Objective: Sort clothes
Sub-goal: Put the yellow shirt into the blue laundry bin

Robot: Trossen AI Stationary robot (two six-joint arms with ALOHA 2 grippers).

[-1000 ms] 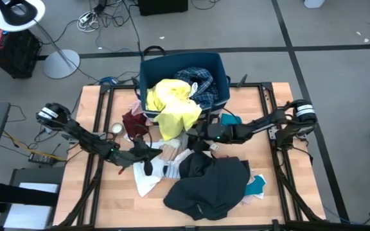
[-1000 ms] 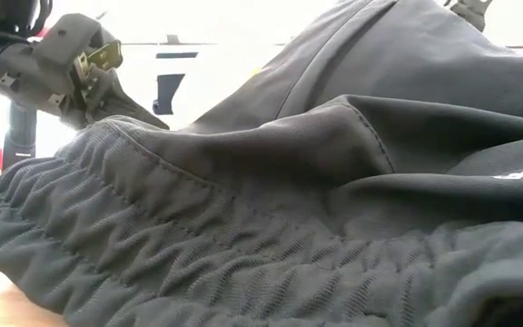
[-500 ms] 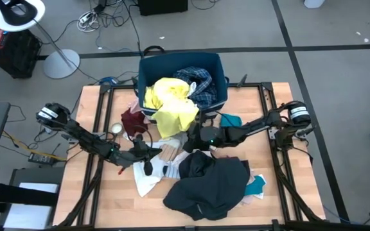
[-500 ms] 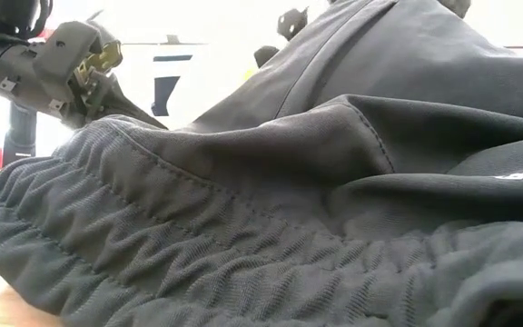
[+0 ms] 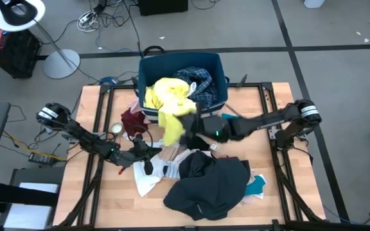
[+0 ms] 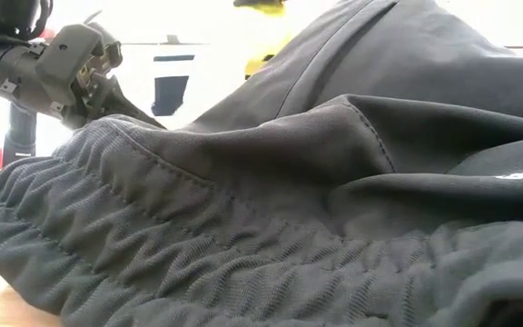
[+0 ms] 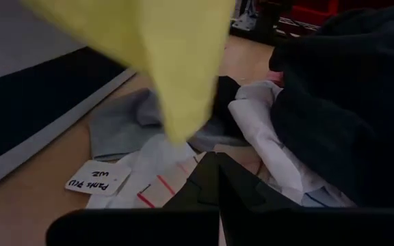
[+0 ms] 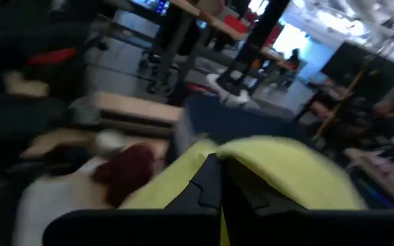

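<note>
So your right gripper [image 5: 191, 123] just snapped shut on the yellow garment [image 5: 169, 106] hanging out of the navy bin [image 5: 214, 64] and it's lifting now, left gripper [image 5: 148, 156] pinched shut over the table pile, so that's one piece getting sorted.

mixed clothes [image 5: 204, 183] heaped mid-table, yellow garment [image 5: 172, 112] lifted

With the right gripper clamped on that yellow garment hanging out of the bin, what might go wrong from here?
The right gripper is shut on the yellow garment, most of which lies in the navy bin against a blue plaid garment; pulling may drag that out too. The raised yellow hem swings above the left gripper, shut among the white clothes, and could drape over it.
</note>
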